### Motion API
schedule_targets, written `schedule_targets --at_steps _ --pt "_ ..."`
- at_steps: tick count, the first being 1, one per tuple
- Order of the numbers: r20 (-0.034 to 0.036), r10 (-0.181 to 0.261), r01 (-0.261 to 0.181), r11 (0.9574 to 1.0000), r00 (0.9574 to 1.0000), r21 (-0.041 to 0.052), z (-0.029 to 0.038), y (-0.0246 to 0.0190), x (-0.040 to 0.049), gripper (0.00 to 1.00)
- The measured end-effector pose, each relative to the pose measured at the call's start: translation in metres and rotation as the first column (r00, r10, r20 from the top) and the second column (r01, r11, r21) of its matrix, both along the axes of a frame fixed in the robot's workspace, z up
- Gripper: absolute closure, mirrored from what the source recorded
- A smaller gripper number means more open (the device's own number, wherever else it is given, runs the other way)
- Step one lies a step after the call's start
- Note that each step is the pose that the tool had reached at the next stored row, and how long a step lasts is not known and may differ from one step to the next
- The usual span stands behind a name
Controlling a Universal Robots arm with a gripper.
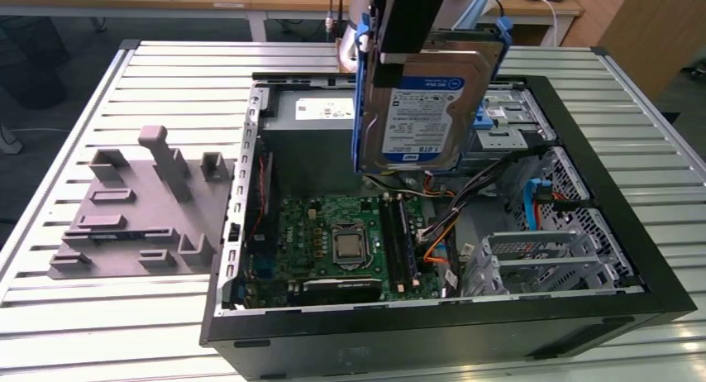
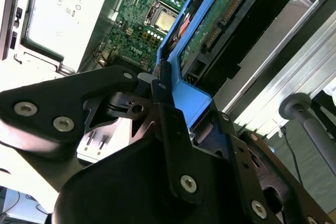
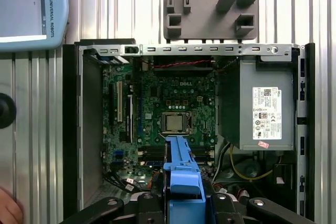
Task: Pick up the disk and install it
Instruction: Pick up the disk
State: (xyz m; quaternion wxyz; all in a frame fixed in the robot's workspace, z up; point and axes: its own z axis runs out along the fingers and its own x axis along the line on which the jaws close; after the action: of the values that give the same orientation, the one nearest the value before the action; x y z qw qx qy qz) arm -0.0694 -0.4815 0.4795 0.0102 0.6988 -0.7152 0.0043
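Observation:
The disk [image 1: 417,109], a silver hard drive with a blue-and-white label and blue carrier rails, hangs upright above the open computer case [image 1: 617,208], over its back middle. My gripper [image 1: 411,35] is shut on its upper end. In the second wrist view the black fingers [image 2: 169,124] clamp the blue carrier [image 2: 191,95], and the drive's green circuit board [image 2: 220,19] faces sideways. In the first wrist view the carrier's blue edge [image 3: 182,174] points down at the motherboard [image 3: 168,108], held in my gripper [image 3: 182,199].
A metal drive cage [image 1: 551,258] with a blue latch [image 1: 535,204] sits at the case's right in the exterior view. The grey power supply [image 3: 265,108] has a white sticker. A grey fixture [image 1: 132,208] lies on the slatted table. A pendant [image 3: 31,9] and a hand [image 3: 8,211] are nearby.

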Motion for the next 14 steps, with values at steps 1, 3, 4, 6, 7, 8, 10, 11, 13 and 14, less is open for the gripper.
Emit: schedule_targets --at_steps 1,3,4,6,7,8,10,11,13,14 --pt "0.0000 0.000 0.000 1.0000 1.0000 0.0000 0.0000 -0.0005 0.0000 0.64" --pt "0.0000 0.000 0.000 1.0000 1.0000 -0.0001 -0.0001 -0.0016 0.0000 0.64" --pt "0.0000 0.000 0.000 1.0000 1.0000 -0.0001 -0.0001 -0.0021 0.0000 0.64" --pt "0.0000 0.000 0.000 1.0000 1.0000 -0.0001 -0.0001 -0.0031 0.0000 0.64" --pt "-0.0001 0.000 0.000 1.0000 1.0000 -0.0002 -0.0001 -0.0036 0.0000 0.64" --pt "-0.0001 0.000 0.000 1.0000 1.0000 -0.0002 -0.0002 -0.0042 0.0000 0.64" --pt "-0.0001 0.000 0.000 1.0000 1.0000 -0.0001 -0.0002 -0.0054 0.0000 0.64" --pt "0.0000 0.000 0.000 1.0000 1.0000 -0.0001 -0.0003 -0.0060 0.0000 0.64" --pt "0.0000 0.000 0.000 1.0000 1.0000 -0.0001 -0.0003 -0.0071 0.0000 0.64" --pt "-0.0001 0.000 0.000 1.0000 1.0000 -0.0002 -0.0003 -0.0078 0.0000 0.64"
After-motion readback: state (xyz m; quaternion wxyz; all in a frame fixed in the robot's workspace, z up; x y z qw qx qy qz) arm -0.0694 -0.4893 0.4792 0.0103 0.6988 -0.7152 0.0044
